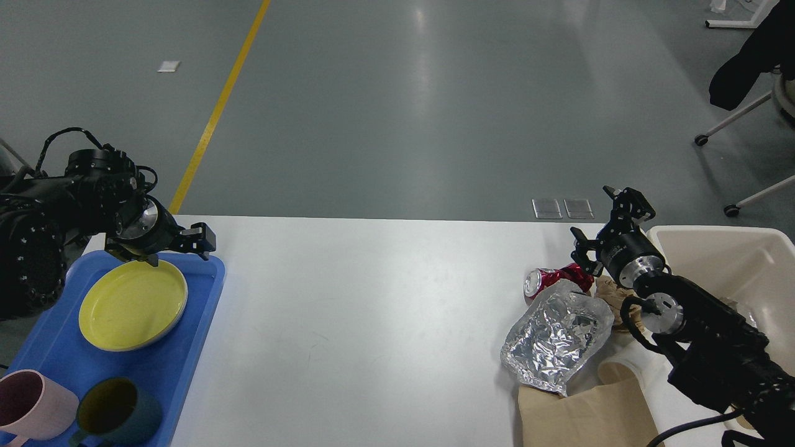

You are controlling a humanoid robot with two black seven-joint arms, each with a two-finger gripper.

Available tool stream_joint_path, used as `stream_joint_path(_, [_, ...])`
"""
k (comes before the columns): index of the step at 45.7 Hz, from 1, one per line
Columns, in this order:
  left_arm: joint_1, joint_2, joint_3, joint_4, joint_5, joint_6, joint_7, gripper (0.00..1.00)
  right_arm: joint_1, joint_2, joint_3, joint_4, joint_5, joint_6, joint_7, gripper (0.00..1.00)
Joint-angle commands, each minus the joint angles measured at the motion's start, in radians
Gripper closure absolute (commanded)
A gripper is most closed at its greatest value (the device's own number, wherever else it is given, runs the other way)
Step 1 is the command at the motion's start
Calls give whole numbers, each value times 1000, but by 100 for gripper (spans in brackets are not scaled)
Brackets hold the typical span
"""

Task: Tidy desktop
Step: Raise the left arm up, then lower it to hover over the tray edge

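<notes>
Paper bag point(587, 413) at five o'clock on the table point(372, 310), then foil point(556, 332), can point(549, 280). Right end effector point(599, 217) spread, empty. Left end effector point(180, 245) spread above yellow plate point(133, 304) in tray point(186, 366), nine o'clock.

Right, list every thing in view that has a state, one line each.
Left gripper: open, empty, above the blue plastic tray.
Right gripper: open, empty.
Round yellow plate: flat, stacked on another plate.
Red drink can: crushed, on its side.
Silver foil bag: crumpled, flat.
Pink mug: upright.
Dark teal mug: upright.
</notes>
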Motion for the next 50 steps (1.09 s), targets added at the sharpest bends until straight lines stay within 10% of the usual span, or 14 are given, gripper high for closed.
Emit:
stream_joint_path(1, [-32,-12,-168,0,3,-84,10,3,0,0,1,0,0,0,1,0])
stream_joint_path(16, [-242,-53,-754,12,0,-78,36,3,0,0,1,0,0,0,0,0])
stream_joint_path(30, [-477,-59,-1004,26,-9,-14,36,3,0,0,-1,0,0,0,0,0])
stream_joint_path(50, [-420,-62,-1384,176,-39,34,39,3,0,0,-1,0,0,0,0,0])
